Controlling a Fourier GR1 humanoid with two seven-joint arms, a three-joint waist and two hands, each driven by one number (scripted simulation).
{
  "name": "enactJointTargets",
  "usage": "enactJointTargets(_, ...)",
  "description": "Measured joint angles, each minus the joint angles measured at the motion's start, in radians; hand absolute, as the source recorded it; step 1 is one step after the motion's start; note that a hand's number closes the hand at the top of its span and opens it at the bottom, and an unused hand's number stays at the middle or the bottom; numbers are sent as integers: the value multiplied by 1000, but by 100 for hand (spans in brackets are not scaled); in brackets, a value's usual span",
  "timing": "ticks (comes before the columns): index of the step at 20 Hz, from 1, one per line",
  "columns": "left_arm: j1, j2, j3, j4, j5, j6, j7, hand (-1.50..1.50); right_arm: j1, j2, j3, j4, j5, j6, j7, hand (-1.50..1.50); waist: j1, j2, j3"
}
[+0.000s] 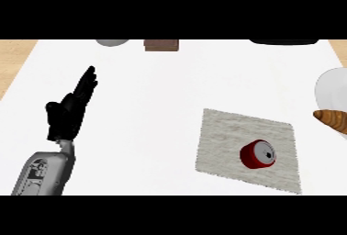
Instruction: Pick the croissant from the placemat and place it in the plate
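Resting at the left of the white counter: the left hand, black, on a grey forearm rising from the lower edge, fingers straight and pointing up and away, holding nothing, touching nothing. No right hand in view.

At the far right edge: a brown, curved, ridged croissant, cut off by the frame, overlapping the lower rim of a white round plate; apparently lying on the plate's near edge, though too little visible to be sure. Well clear of the placemat.

Right of centre: a grey woven rectangular placemat, slightly rotated, flat on the counter. On its right half, a red can standing upright, silver top facing up.

Along the far edge: part of a grey rounded object, a small brown block, and a black object at top right, all cropped.
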Motion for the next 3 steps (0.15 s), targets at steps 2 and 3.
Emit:
enactJointTargets(2, 4, -2, -3, -2, -2, -1, -7, 0, 7, -2, -3, -7, -7, 4, 6, -150, 1, 0, 1)
enactJointTargets(3, 1, 0, -1, -2, 0, -2, -6, 0, 10, -1, -5, -11, -11, 5, 8, -150, 2, 1, 1)
